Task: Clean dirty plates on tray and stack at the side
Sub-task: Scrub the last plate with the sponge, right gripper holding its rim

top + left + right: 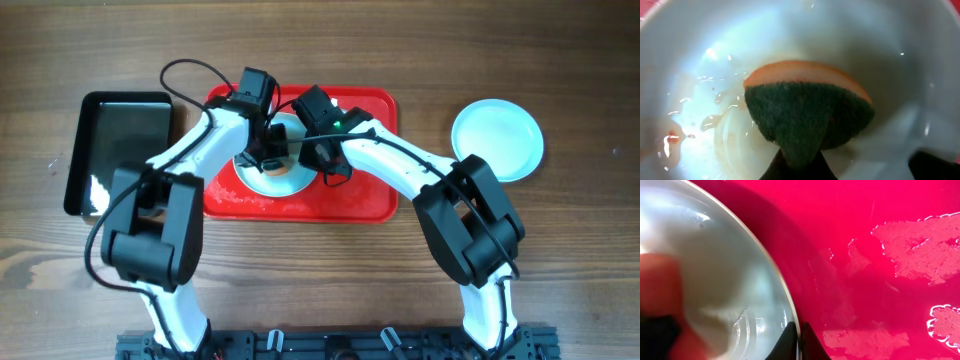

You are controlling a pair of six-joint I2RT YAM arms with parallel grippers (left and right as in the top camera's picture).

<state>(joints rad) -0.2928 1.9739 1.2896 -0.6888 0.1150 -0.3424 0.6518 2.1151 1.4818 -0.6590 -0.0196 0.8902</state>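
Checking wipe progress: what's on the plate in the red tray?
A green-and-orange sponge sits on the plate, water streaks and an orange smear beside it. Under the sponge is hidden.

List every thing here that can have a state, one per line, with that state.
tray plate: wet, orange smear near one edge.
sponge: gripped, pressed on the tray plate.
left gripper: shut on sponge.
right gripper: shut on the tray plate's rim.
red tray: wet, foamy patches.
side plate: on the table, no smear visible.
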